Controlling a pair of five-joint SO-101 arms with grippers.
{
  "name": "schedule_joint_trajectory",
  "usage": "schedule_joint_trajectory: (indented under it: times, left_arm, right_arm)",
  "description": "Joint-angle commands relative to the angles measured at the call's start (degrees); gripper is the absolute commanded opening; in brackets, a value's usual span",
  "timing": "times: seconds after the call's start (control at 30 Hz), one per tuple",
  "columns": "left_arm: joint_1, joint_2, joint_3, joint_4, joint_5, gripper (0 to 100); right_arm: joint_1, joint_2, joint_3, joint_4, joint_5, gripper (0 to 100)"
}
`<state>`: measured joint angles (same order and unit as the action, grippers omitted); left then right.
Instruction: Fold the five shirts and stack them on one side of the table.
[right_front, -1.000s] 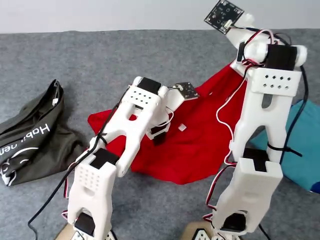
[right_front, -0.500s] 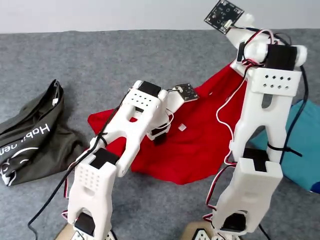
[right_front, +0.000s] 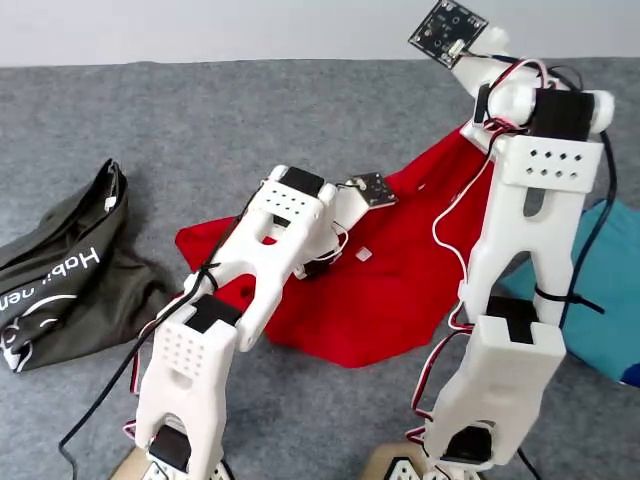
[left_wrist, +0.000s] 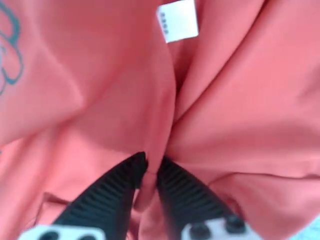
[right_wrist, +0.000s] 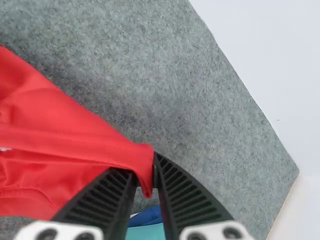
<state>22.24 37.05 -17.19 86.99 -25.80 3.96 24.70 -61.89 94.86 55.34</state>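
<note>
A red shirt (right_front: 400, 270) lies spread on the grey mat at the middle of the table. My left gripper (right_front: 316, 262) is low over the shirt's left half. It is shut on a raised fold of the red shirt (left_wrist: 125, 100), with its tips (left_wrist: 148, 167) pinching the cloth not far from a white label (left_wrist: 178, 20). My right gripper (right_wrist: 146, 176) is shut on a corner of the red shirt (right_wrist: 60, 135), held up at the far right of the mat. In the high view that corner (right_front: 462, 140) rises beside the right arm.
A dark olive shirt (right_front: 60, 270) lies crumpled at the left of the mat. A teal shirt (right_front: 605, 300) sits at the right edge, partly behind the right arm. Bare grey mat (right_front: 250, 110) stretches along the far side.
My left gripper has come down slightly and closed on a fold of the red shirt. The right arm has kept still.
</note>
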Motion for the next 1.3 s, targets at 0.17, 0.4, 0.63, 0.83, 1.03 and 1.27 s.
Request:
schedule_joint_trajectory:
  times: [0.17, 0.4, 0.63, 0.83, 1.03, 1.27]
  left_arm:
    - [-0.53, -5.45, -1.63, 0.97, -2.02, 1]
    - [-0.88, -11.69, -9.63, 8.70, -2.90, 0]
    - [-7.03, -13.36, -20.35, 13.36, -2.90, 0]
    - [-11.16, -13.89, -21.14, 13.36, -2.64, 0]
    - [-14.42, -21.63, -27.74, 13.36, 2.20, 0]
    - [-19.25, -31.21, -39.78, 12.92, 8.70, 0]
  right_arm:
    - [0.66, -2.77, -0.62, 0.31, 0.44, 1.0]
    - [0.66, -2.86, -0.70, 0.31, 0.44, 1.0]
    - [0.66, -3.56, -0.70, 0.31, 0.44, 1.0]
    - [0.66, -4.88, -0.70, 0.31, 0.44, 1.0]
    - [1.27, -11.91, -0.70, -0.31, 0.44, 1.0]
    - [4.53, -21.85, -0.70, -4.53, -2.46, 1.0]
